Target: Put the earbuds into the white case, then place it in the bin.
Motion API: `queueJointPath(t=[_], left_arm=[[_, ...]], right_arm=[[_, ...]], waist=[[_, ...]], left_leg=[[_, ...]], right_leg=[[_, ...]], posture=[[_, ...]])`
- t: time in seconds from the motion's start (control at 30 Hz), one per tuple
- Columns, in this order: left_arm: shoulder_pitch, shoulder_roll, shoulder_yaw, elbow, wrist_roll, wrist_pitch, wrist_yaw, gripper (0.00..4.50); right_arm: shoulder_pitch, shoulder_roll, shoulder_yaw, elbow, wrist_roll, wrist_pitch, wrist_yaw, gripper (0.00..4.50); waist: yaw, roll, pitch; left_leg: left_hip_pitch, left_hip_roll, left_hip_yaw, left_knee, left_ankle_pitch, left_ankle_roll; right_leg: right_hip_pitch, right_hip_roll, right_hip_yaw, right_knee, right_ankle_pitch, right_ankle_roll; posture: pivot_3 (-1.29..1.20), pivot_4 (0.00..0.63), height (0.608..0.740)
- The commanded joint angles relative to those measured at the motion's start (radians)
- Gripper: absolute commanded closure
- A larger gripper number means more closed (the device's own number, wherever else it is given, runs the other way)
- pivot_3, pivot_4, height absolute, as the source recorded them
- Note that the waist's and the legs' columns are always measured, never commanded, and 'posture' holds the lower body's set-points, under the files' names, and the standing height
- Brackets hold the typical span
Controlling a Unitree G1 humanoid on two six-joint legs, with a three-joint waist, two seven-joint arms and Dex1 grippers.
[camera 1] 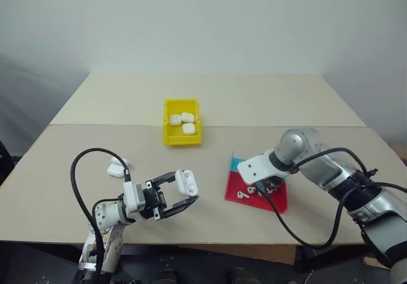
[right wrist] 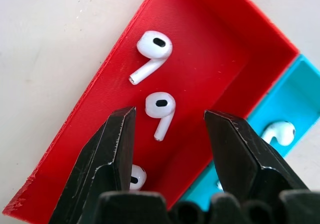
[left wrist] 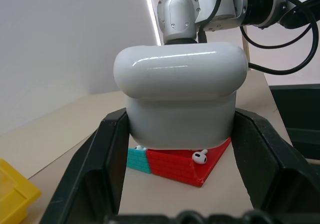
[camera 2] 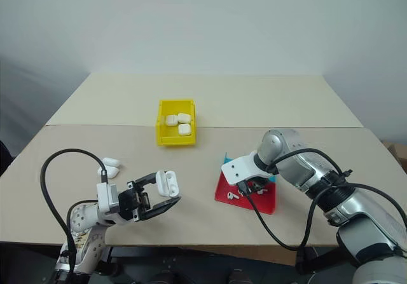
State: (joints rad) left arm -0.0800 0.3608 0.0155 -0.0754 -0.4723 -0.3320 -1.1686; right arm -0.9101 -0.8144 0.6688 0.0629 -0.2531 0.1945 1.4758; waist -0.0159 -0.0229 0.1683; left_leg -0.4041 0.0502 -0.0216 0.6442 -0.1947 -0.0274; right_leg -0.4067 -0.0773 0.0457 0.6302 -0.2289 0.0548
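So this was early-to-mid in the job, I'd say. The left claw (camera 1: 180,197) was pinching a white case (camera 1: 186,182) by its sides, held up off the tabletop (camera 1: 57,169) near the front edge with its lid flipped open, so the case was ready to be loaded. The right claw (right wrist: 169,134) was pointing down into the red part of the tray (right wrist: 210,48) with its jaws spread and nothing between them yet, lined up around one earbud (right wrist: 160,107); another earbud (right wrist: 151,48) lay just beyond it, a third peeked out beside one finger, and one more sat in the teal part. So no bud had been grabbed, none were visibly in the held case, and closing it and dropping it off was all still to do. The yellow bin (camera 1: 169,138) sat further back, well apart from both arms, with three cases already in it, and two more cases (camera 1: 117,166) lay on the tabletop just behind the left arm. Surface was a plain tan tabletop made of two boards butted together, with bare pale walls behind it.
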Motion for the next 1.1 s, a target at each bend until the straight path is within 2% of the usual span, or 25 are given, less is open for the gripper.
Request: queueJointPath(t=[0.03,0.4,1.0,1.1], left_arm=[[-0.007,0.008,0.008,-0.04,-0.001,-0.03,0.02,1.73],[0.001,0.024,0.004,-0.047,0.009,-0.035,0.054,1.73],[0.007,0.033,-0.013,-0.066,-0.002,-0.017,0.074,1.73],[0.009,0.036,-0.013,-0.067,-0.001,-0.015,0.076,1.73]], right_arm=[[-0.029,0.014,-0.019,0.013,-0.022,-0.045,0.028,1.87],[-0.034,0.065,-0.03,0.076,-0.078,-0.09,0.031,1.87],[-0.033,0.077,-0.049,0.087,-0.103,-0.085,0.032,1.87],[-0.034,0.079,-0.052,0.088,-0.108,-0.084,0.026,2.46]], waist=[[0.0,0.0,0.0],[0.0,0.0,0.0],[0.0,0.0,0.0],[0.0,0.0,0.0]], left_leg=[[0.0,0.0,0.0,0.0,0.0,0.0],[0.0,0.0,0.0,0.0,0.0,0.0],[0.0,0.0,0.0,0.0,0.0,0.0],[0.0,0.0,0.0,0.0,0.0,0.0]], right_leg=[[0.0,0.0,0.0,0.0,0.0,0.0],[0.0,0.0,0.0,0.0,0.0,0.0],[0.0,0.0,0.0,0.0,0.0,0.0],[0.0,0.0,0.0,0.0,0.0,0.0]], posture=[[0.0,0.15,0.74],[0.0,0.15,0.74],[0.0,0.15,0.74],[0.0,0.15,0.74]])
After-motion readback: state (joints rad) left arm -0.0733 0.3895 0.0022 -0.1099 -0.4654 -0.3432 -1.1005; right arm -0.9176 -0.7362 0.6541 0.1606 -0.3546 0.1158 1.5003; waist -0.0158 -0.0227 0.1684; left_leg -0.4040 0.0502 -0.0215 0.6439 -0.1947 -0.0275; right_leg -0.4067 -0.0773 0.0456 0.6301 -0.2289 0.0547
